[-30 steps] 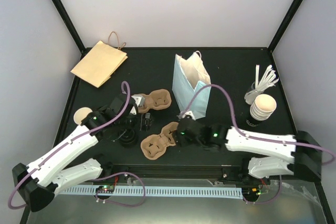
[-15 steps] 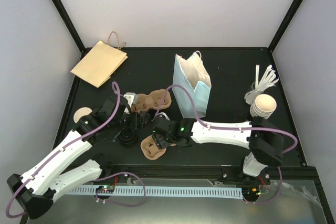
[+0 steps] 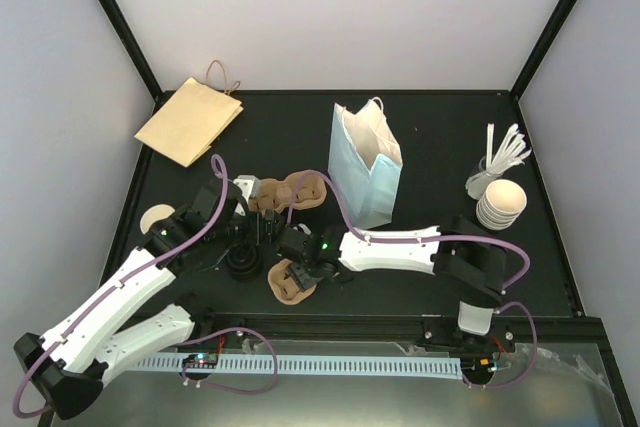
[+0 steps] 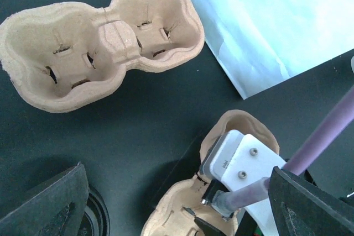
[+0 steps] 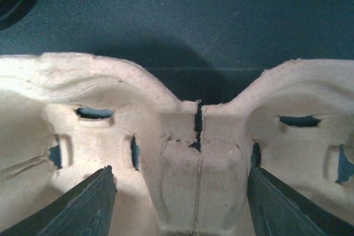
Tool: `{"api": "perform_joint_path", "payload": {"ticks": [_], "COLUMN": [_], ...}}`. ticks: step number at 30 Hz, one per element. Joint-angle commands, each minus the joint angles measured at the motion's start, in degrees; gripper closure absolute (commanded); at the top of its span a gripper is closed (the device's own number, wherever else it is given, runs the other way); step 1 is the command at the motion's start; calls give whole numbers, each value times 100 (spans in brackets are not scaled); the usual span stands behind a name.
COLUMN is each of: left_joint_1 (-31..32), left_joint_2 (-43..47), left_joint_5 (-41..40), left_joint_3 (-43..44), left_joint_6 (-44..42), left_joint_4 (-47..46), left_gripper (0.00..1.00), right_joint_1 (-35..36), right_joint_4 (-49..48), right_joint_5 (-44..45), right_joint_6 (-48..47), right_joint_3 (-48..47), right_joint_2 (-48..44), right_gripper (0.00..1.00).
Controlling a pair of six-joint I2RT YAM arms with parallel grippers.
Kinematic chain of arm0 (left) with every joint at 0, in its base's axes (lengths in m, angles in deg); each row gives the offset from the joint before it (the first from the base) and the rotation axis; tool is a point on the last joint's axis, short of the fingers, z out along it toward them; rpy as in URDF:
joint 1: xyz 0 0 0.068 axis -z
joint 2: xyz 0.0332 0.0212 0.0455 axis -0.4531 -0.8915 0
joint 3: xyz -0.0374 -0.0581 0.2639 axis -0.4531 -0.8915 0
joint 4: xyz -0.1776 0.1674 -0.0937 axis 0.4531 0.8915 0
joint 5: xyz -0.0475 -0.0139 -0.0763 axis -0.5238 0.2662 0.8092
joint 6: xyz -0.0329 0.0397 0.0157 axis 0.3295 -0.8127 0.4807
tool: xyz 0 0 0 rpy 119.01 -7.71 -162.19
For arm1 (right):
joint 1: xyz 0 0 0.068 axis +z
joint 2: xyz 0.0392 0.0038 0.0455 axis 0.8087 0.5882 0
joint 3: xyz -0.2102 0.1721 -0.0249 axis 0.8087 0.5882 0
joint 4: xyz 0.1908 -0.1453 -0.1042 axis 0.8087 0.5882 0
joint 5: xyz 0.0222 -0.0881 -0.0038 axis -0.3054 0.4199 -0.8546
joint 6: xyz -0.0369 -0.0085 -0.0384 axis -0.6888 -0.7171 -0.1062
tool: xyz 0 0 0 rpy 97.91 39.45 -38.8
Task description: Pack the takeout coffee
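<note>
The takeout coffee (image 3: pixel 243 264) is seen standing on the dark surface (image 3: pixel 430 137), with only its black lid showing from above. It is just beside the near pulp carrier (image 5: pixel 99 81), at that carrier's 9 o'clock. The left end effector (image 4: pixel 176 171) is spread wide over bare surface between the two carriers, and nothing is gripped by it. The right end effector (image 5: pixel 180 172) is partly open astride the near carrier's centre post, unclamped. A second carrier (image 4: pixel 99 42) is placed at 12 o'clock, and a pale blue bag (image 3: pixel 365 162) stands upright at 2 o'clock.
</note>
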Motion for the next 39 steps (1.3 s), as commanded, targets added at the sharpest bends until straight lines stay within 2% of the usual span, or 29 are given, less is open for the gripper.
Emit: {"api": "perform_joint_path", "payload": {"ticks": [1,8,13,25,33,35,39], "left_joint_1": [-59,-80,-104,-114,-126,-132,-142], "left_joint_2": [-24,15,-2,16,77,77,61], "left_joint_5": [65,34,62,74,-3,-6,-9], "left_joint_3": [230,208,225,274,366,376,381], "left_joint_6": [-88,-101,-95,-83,-127,-126,-133], "left_joint_4": [-8,58,58,97,182,186,183], "left_gripper": [9,9,9,8,8,8,8], "right_joint_1": [30,29,28,34,27,23,14], "right_joint_4": [124,146,146,348,543,517,523], "right_joint_5": [89,97,112,356,492,431,318], "right_joint_6": [-121,-164,-216,-226,-235,-270,-339], "right_joint_3": [-288,-403,-388,-327,-155,-101,-179], "right_joint_2": [263,481,436,-451,-1028,-1086,-901], "right_gripper": [33,36,43,51,51,43,37]}}
